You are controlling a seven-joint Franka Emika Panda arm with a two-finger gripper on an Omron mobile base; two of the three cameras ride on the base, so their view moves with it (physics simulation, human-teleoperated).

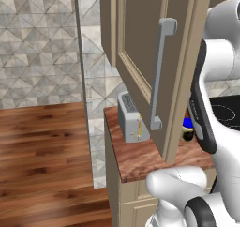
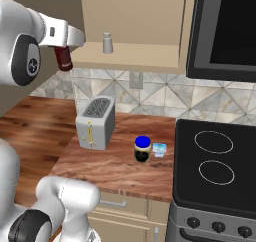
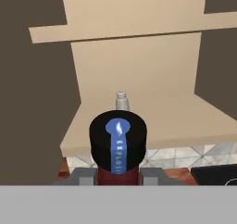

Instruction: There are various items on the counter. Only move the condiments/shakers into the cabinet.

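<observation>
My gripper is shut on the dark red sauce bottle, which hangs under the hand, left of and in front of the open cabinet's lower shelf. In the hand view the bottle's black cap with its blue label sits between my two fingers, facing the shelf. The pale grey shaker stands upright on that shelf, and it appears just behind the cap as the shaker. The cabinet door with its grey bar handle stands swung open.
On the wooden counter stand a silver toaster, a dark jar with a blue lid and a small pale cup. A black stove is to the right, with a dark microwave above it.
</observation>
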